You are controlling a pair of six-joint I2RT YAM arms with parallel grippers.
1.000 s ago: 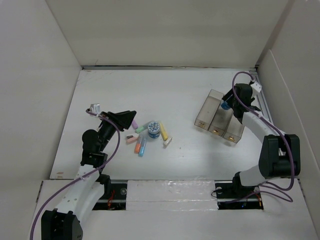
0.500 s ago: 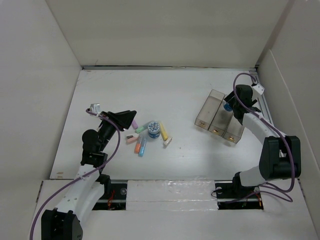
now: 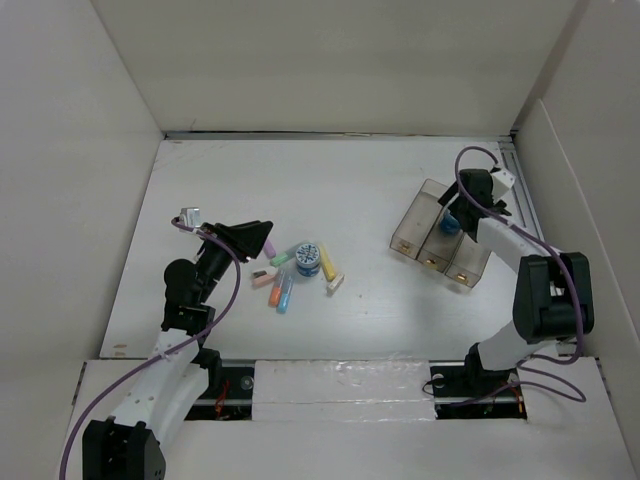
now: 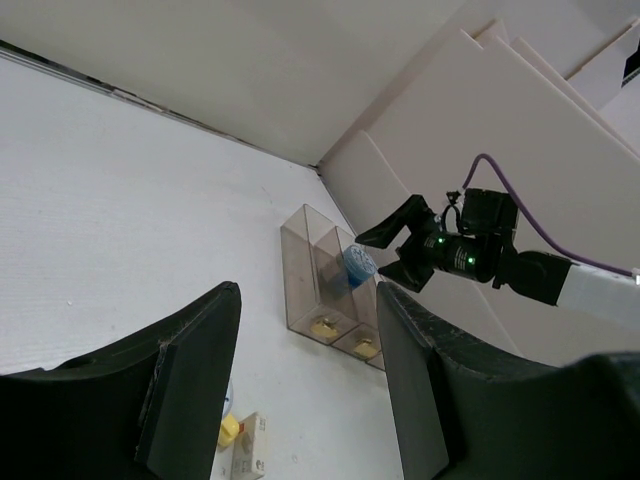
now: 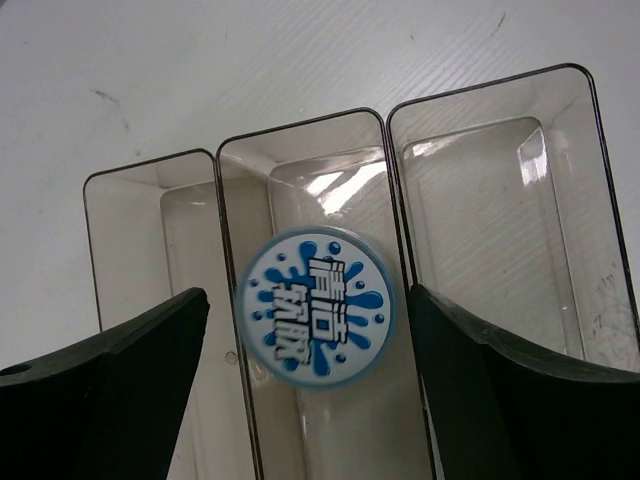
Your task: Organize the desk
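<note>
The desk is a white tabletop. A translucent three-compartment tray stands at its right. My right gripper is open above the tray. In the right wrist view a round blue-and-white container lies between my fingertips without touching them, over the middle compartment of the tray. It also shows in the top view. My left gripper is open and empty above the left edge of a pile of small items.
The pile holds a second blue-and-white round container, a yellow marker, green, orange and blue ones, and a white eraser. White walls surround the desk. A metal rail runs along its right edge.
My right gripper has shifted slightly left over the tray, and the blue container now sits lower, at the middle compartment. The left arm has not moved.
</note>
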